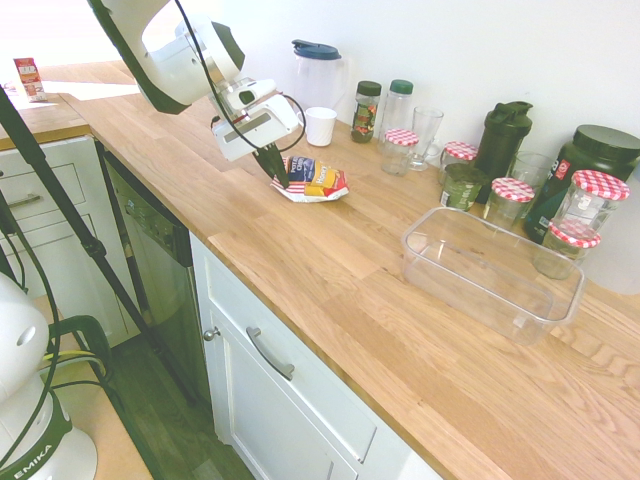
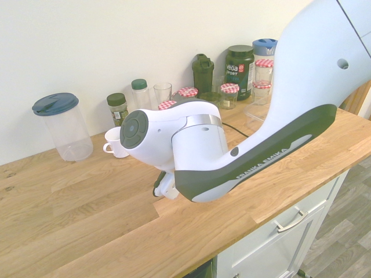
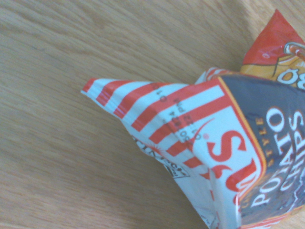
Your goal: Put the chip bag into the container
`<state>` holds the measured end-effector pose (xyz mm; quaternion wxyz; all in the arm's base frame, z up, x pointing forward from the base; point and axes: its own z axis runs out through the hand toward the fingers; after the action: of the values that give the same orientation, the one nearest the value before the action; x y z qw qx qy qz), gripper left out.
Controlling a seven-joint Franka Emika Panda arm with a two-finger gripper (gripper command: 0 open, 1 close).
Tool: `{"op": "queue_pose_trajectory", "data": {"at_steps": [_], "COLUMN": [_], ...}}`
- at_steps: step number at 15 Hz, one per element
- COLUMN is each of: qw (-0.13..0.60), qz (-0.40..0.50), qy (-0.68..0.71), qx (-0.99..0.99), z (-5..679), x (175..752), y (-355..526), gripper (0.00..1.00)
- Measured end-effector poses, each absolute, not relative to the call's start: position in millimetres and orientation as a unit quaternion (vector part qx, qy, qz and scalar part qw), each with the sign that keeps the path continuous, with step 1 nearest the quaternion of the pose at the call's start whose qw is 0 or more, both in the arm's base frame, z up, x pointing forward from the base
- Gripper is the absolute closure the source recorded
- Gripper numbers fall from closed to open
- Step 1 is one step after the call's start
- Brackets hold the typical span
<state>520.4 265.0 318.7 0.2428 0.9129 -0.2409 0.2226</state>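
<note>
the gripper point(image 1: 281, 181) is closed, with its fingertips pinched on the near-left part of the chip bag point(image 1: 322, 181), as seen in the first exterior view. the bag lies directly below the gripper, its underside down on the worktop point(image 1: 330, 285); the rest of it spreads to the right of the fingertips. in the wrist view, a striped red-and-white corner, a dark blue panel with the words "potato chips" and an orange-and-red end are shown.

the container point(image 1: 490, 275) is seated on the worktop, well apart from the gripper, to its right and nearer the camera in the first exterior view. its open top is turned up.

behind the gripper, towards the wall, a white mug point(image 1: 320, 126) and a blue-lidded pitcher point(image 1: 319, 80) are placed. further to the right of the gripper, a green-lidded bottle point(image 1: 397, 108), a dark shaker point(image 1: 503, 140), several jars with red-checked lids point(image 1: 509, 199) and a large dark tub point(image 1: 588, 170) are lined up along the wall. in the second exterior view, the bag is hidden by the arm.
</note>
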Motion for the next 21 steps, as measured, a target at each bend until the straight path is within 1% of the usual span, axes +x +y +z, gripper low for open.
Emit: {"op": "queue_pose_trajectory", "data": {"at_steps": [3, 5, 8, 12, 17, 21], "qw": [0.213, 0.184, 0.147, 0.11, 0.058, 0.031], "qz": [0.243, 0.267, 0.286, 0.287, 0.283, 0.27], "qy": [-0.263, -0.286, -0.324, -0.363, -0.408, -0.432], "qx": [0.909, 0.902, 0.889, 0.879, 0.866, 0.86], "z": [342, 386, 440, 481, 519, 529], "x": [522, 520, 508, 500, 489, 484], "y": [267, 257, 215, 134, 10, -80], "gripper": [1.0, 1.0, 1.0, 1.0, 1.0, 1.0]}}
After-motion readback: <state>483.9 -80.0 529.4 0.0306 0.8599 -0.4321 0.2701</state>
